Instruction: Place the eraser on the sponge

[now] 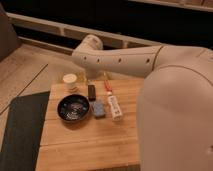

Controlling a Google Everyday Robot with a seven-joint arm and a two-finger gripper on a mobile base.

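Note:
The eraser [92,91] is a small dark block lying on the wooden table [85,145], between a cream cup and a white tube. The blue-grey sponge [98,109] lies just in front of it, beside the black bowl, with nothing on top. My gripper [97,78] hangs under the pale arm's end, just behind and above the eraser. It is mostly hidden by the arm [120,60].
A black bowl [73,107] sits left of the sponge. A white tube with an orange-red tip [114,106] lies to the sponge's right. A small cream cup [70,80] stands at the back left. A dark mat [22,130] borders the table's left edge. The arm's bulk covers the right side.

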